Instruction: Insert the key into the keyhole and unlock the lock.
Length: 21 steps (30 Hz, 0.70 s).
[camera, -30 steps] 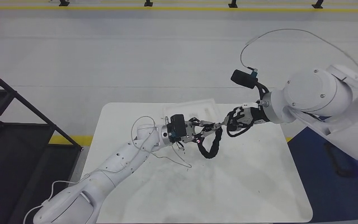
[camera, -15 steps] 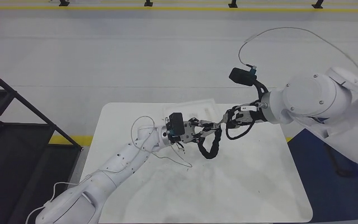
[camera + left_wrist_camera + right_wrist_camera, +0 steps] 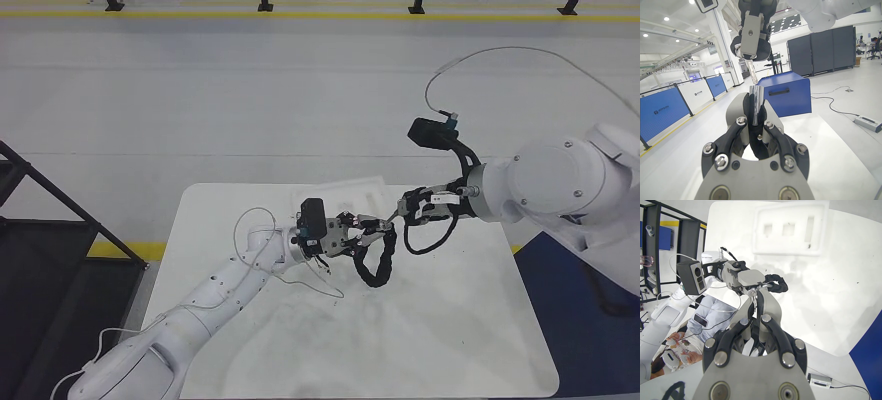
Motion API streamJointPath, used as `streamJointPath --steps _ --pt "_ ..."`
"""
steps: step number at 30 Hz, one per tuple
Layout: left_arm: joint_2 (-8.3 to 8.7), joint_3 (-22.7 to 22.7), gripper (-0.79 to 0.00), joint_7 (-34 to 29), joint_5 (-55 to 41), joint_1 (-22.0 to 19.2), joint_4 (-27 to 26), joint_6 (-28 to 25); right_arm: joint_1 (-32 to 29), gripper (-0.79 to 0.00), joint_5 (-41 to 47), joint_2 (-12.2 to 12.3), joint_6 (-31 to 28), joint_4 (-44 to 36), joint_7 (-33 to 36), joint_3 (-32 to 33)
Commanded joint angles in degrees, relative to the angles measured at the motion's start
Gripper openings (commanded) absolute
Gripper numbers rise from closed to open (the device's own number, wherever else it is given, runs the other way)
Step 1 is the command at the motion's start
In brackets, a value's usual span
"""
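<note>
My left gripper (image 3: 755, 103) is shut on the silver lock cylinder (image 3: 756, 98), held above the white table (image 3: 450, 320). The lock's black-sleeved cable (image 3: 378, 262) hangs in a loop below it. My right gripper (image 3: 750, 55) is shut on the key (image 3: 752, 73), whose blade points at the cylinder's end face. The tip is right at the keyhole; whether it has entered I cannot tell. In the right wrist view the key (image 3: 754, 299) meets the lock face (image 3: 751, 292) held in the left gripper (image 3: 753, 284). From above, the two grippers (image 3: 372, 232) (image 3: 400, 212) stand tip to tip over the table's far part.
A white foam tray (image 3: 345, 192) with recesses lies at the table's far edge behind the grippers. A black rack (image 3: 40, 240) stands to the left of the table. A blue box (image 3: 789, 94) is on the floor to the right.
The right gripper with the key has moved left toward the lock. The left gripper has stayed in place, and both stay shut on their loads.
</note>
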Motion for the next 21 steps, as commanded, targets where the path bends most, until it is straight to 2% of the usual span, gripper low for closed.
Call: streamJointPath --steps 1,21 --pt "-0.14 -0.05 -0.785 0.06 -0.16 0.06 0.27 -0.34 -0.23 -0.785 -0.41 -0.02 -0.58 -0.29 -0.12 0.3" --pt "-1.36 -0.82 -0.785 0.58 -1.39 0.27 2.08 -3.57 -2.52 -0.785 -4.11 -1.04 -1.87 -0.52 1.28 1.81"
